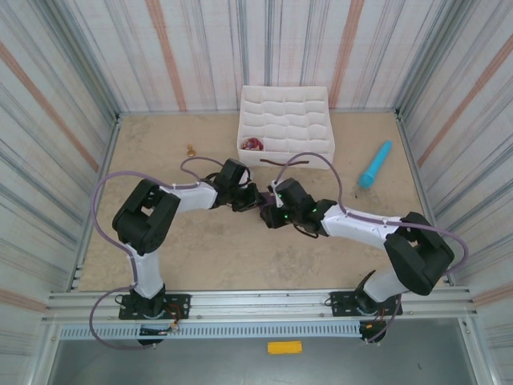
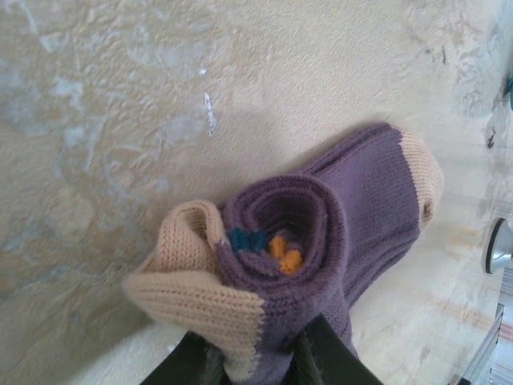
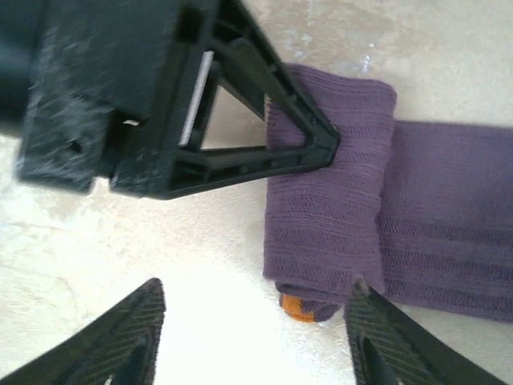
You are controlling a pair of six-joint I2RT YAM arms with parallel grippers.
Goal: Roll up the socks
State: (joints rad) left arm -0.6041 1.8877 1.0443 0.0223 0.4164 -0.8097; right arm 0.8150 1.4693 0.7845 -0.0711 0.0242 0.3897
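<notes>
Near the middle of the surface, the left gripper (image 2: 255, 362) pinches the part-rolled purple sock (image 2: 321, 241). The right gripper (image 3: 256, 293) hangs by the roll, jaws spread wide. On a single hold, the springy knit may unwind, or drag if pulled.

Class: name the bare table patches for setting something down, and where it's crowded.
Free: far-left corner, between wall and white box; near strip between left base and right base. Crowded: centre, left gripper and right gripper at purple sock.

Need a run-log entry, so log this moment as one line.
left end effector: shut on purple sock | right end effector: open | stage: sock partly rolled
</notes>
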